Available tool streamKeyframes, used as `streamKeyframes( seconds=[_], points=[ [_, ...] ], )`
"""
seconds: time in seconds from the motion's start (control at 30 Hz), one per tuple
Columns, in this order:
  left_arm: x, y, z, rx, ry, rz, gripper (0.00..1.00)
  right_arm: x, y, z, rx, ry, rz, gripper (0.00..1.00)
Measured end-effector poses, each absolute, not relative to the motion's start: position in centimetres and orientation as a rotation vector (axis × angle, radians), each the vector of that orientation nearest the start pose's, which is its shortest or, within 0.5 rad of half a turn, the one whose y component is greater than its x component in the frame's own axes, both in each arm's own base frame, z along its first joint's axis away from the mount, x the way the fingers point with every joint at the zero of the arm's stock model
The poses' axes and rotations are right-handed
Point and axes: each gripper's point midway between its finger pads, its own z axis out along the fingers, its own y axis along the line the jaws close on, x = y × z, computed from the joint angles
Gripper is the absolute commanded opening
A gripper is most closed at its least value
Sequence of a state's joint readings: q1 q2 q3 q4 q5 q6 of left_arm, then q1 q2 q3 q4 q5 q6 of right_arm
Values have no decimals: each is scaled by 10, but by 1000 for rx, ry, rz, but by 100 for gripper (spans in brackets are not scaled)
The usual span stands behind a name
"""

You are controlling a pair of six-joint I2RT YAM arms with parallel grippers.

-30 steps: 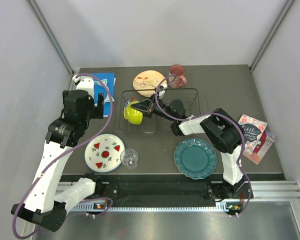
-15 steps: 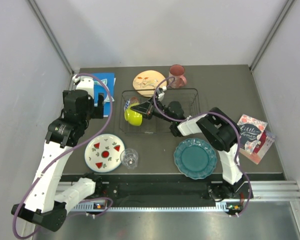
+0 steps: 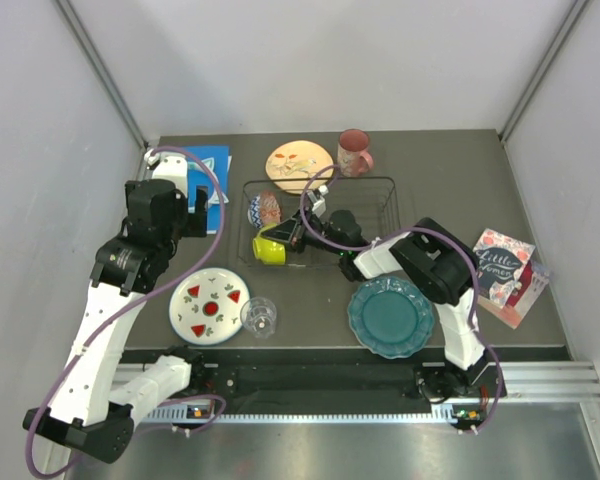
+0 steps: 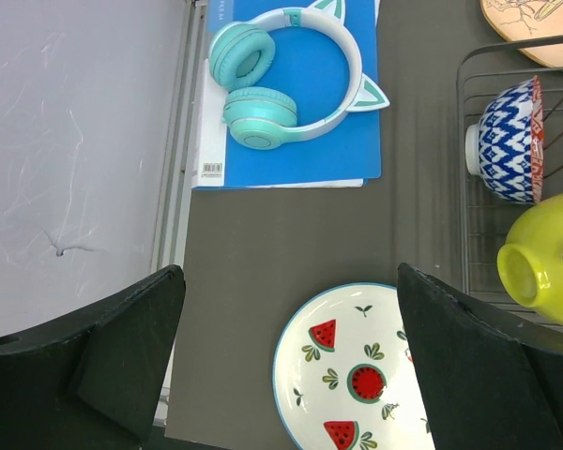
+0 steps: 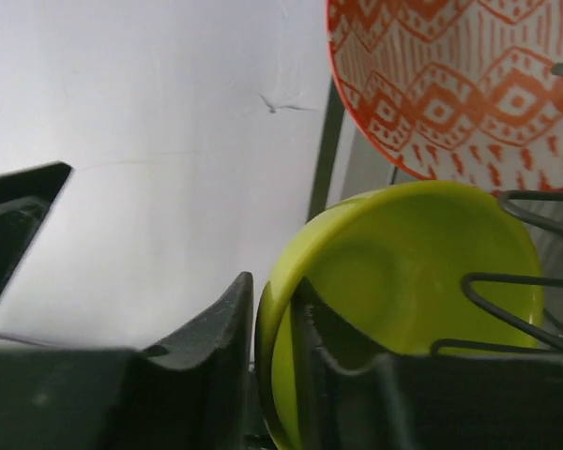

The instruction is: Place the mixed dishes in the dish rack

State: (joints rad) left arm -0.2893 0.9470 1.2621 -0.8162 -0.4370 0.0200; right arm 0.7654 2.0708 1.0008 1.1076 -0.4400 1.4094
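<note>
The green bowl (image 3: 270, 249) lies on its side at the 9 o'clock end of the black wire rack (image 3: 320, 181), with a patterned bowl (image 3: 267, 209) at its 12 o'clock. Your right gripper (image 5: 274, 319) pinches the green bowl's rim. Your left gripper (image 3: 195, 212) hangs spread wide over the counter (image 3: 310, 310), at the rack's 9 o'clock.

I get bright, even light from overhead in the top view, with only faint, soft shadows on the dark table (image 3: 430, 170). My left wrist view is crisp across the middle. In the right wrist view the lime-green bowl (image 5: 403, 272) looks slightly soft, the fingers (image 5: 202, 352) at 6 o'clock go near-black, and the wall (image 5: 122, 94) at 10 o'clock washes out.
</note>
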Motion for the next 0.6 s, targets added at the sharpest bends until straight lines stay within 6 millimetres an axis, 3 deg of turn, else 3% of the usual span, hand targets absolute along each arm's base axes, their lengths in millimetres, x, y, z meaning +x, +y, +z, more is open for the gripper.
streamKeyframes(
  seconds=[0.03,0.13,0.4,0.5,0.53,0.6],
  points=[
    [275,-3,313,48,2031,283,99,307,449,158,184,1952,1931,59],
    [275,-4,315,50,2029,279,99,304,451,145,165,2007,1876,73],
    [277,-5,321,46,2018,274,99,297,459,147,40,2070,1760,79],
    [278,-6,320,50,2021,269,99,293,461,148,-40,2128,1662,89],
    [278,-6,320,51,2022,268,99,292,462,151,-74,2140,1628,96],
    [279,-7,319,55,2026,264,99,289,462,162,-140,2148,1576,100]
  ],
)
